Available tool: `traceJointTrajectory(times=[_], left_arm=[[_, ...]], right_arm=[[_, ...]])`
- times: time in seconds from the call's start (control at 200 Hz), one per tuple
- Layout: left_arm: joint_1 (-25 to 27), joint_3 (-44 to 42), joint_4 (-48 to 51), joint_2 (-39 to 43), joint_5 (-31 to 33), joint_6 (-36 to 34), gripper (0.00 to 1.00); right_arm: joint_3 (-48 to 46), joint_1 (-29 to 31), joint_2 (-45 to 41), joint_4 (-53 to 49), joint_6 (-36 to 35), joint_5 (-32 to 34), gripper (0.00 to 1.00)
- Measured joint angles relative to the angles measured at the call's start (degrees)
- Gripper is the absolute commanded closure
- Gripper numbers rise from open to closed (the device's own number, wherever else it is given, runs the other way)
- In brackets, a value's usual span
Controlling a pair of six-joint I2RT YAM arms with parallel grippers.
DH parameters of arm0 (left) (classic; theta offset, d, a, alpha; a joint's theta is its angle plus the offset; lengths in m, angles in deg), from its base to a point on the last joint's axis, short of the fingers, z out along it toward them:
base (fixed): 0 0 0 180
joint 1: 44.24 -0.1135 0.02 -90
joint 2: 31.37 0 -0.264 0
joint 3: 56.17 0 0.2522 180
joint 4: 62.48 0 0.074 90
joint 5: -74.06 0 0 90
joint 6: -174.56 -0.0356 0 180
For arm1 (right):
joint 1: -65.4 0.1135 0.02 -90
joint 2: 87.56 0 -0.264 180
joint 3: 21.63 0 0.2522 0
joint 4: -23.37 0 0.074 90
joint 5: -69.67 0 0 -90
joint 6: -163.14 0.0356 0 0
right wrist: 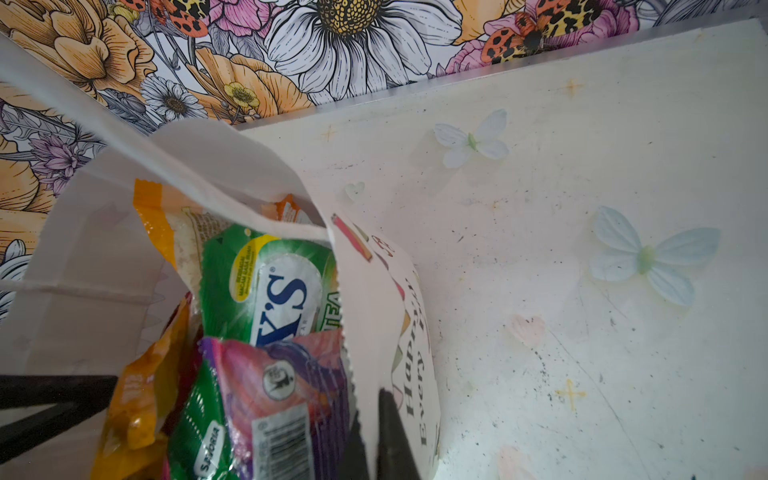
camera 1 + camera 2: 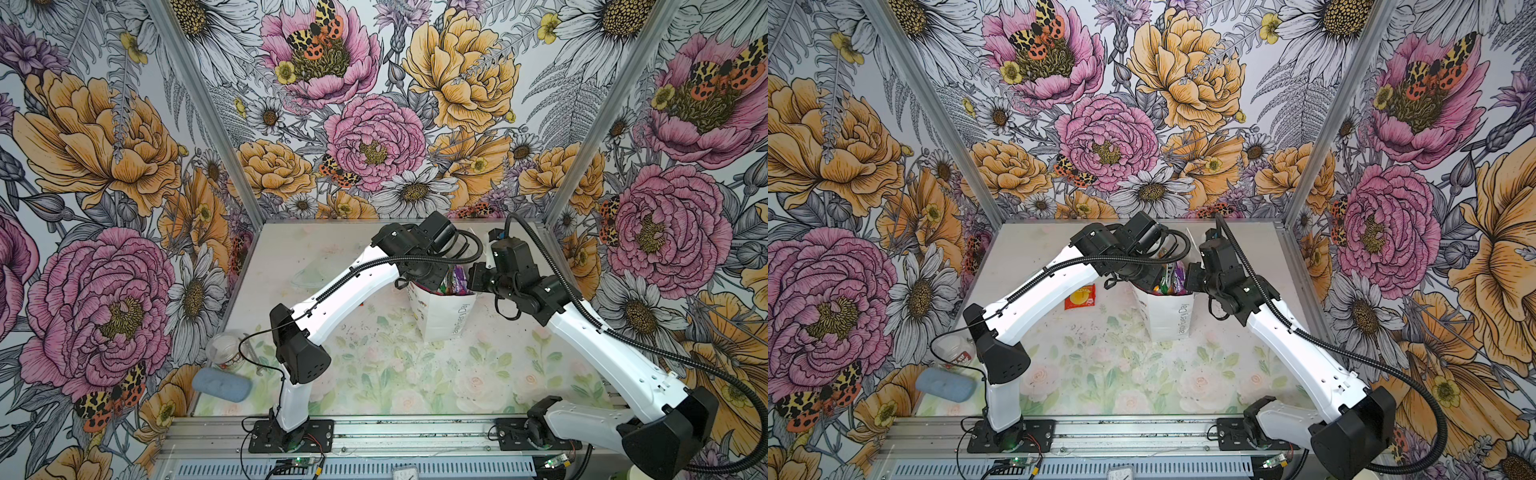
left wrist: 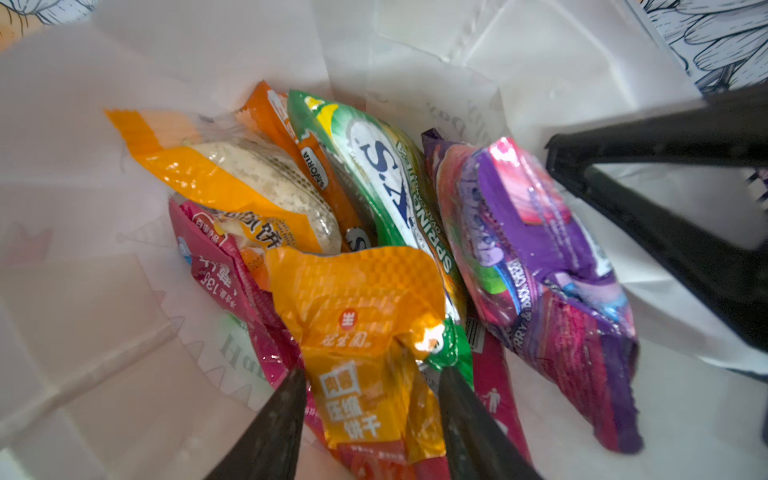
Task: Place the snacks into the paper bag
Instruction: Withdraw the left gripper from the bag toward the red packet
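Flowered walls (image 2: 124,137) enclose a scuffed pastel table (image 2: 415,374). Left gripper (image 3: 372,371) gapes astride an orange packet (image 3: 357,299); right gripper (image 1: 370,411) pinches the paper bag (image 1: 374,291).

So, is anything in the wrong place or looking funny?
Yes. One red-orange packet lies flat on the table, left of the bag. The other snacks in view are already inside the bag, so this one looks left out.
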State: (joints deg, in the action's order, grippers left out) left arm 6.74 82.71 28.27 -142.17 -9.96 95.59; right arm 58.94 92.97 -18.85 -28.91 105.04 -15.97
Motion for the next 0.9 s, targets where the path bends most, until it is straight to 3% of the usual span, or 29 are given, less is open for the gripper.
traceJointTrajectory(times=[0.485, 0.731, 0.901], left_arm=[[0.68, 1.42, -0.09, 2.97, 3.23, 0.02, 0.37], [1.40, -0.42, -4.42, 13.20, 3.93, 1.07, 0.32], [1.75, -9.62, -13.07, 24.13, 4.37, 2.23, 0.23]], right_arm=[[0.00, 0.00, 0.00, 0.00, -0.04, 0.00, 1.00], [0.00, 0.00, 0.00, 0.02, -0.04, 0.13, 1.00], [0.00, 0.00, 0.00, 0.00, -0.07, 0.17, 1.00]])
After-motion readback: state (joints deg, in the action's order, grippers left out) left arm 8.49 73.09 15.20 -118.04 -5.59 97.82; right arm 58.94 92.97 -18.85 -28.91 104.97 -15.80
